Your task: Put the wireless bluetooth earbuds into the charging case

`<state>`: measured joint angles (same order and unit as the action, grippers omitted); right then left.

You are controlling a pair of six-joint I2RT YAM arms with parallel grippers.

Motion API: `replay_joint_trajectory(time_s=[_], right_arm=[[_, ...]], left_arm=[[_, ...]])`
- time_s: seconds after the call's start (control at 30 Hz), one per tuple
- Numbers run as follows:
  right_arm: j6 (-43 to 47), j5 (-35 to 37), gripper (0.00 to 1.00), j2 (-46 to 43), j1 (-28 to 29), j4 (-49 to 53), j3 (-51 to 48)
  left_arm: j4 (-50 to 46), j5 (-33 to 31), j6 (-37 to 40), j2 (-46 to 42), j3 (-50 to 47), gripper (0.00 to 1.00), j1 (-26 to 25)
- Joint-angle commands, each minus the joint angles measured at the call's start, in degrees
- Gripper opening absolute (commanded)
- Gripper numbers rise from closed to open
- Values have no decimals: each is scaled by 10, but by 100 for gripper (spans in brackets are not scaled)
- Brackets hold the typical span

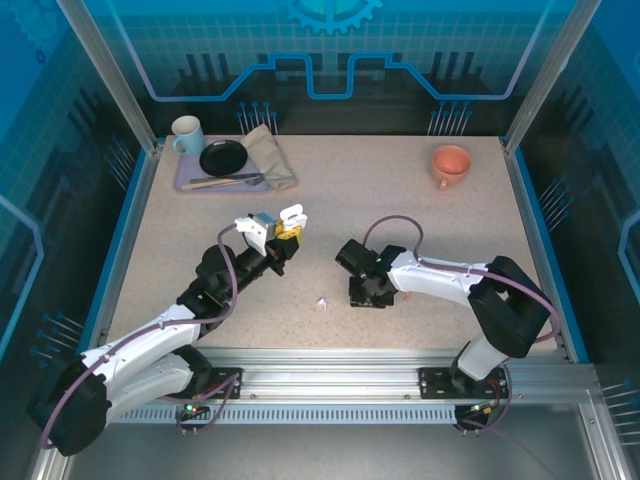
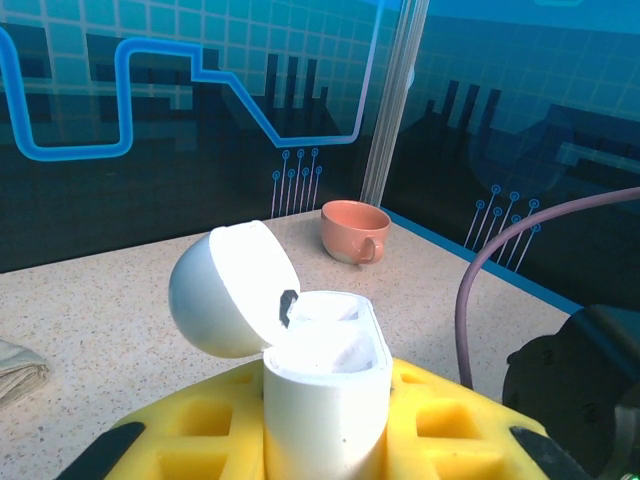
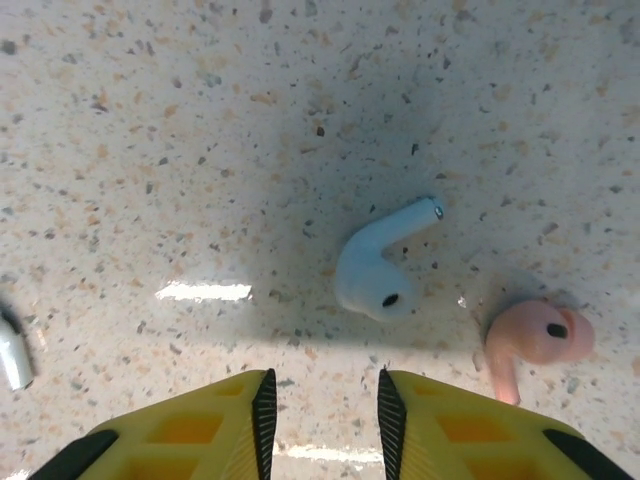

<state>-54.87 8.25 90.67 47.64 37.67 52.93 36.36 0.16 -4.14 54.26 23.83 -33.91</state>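
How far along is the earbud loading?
Done: the white case is clamped in the left gripper, lid open. Whether any bud sits inside is too washed out to tell. In hand: the right gripper hovers open above a white earbud. To do: that one and the pink earbud beside it both lie on the table.

we're seeing bright, even overhead light. right wrist view: glare streak and a soft shadow on the worktop point(image 3: 150, 100). left wrist view: white charging case point(image 2: 325, 400) blown out, slightly soft.
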Motion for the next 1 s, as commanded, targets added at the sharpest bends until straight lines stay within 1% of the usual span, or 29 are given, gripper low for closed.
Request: replay_joint_trajectory(time_s=[0.0, 0.1, 0.57, 0.67, 0.8, 0.97], right_arm=[[13, -6, 39, -32, 7, 33, -5], [19, -2, 41, -35, 0, 32, -9], [49, -10, 40, 39, -25, 8, 20], [63, -14, 40, 61, -37, 3, 50], [83, -30, 38, 90, -55, 4, 121], [92, -37, 39, 85, -84, 2, 176]], left_arm=[[33, -7, 5, 0, -9, 0, -2], [40, -8, 4, 4, -14, 0, -2], [45, -12, 6, 4, -21, 0, -2], [44, -12, 7, 5, -21, 0, -3], [43, -11, 6, 5, -20, 0, -2], [38, -11, 7, 3, -16, 0, -1]])
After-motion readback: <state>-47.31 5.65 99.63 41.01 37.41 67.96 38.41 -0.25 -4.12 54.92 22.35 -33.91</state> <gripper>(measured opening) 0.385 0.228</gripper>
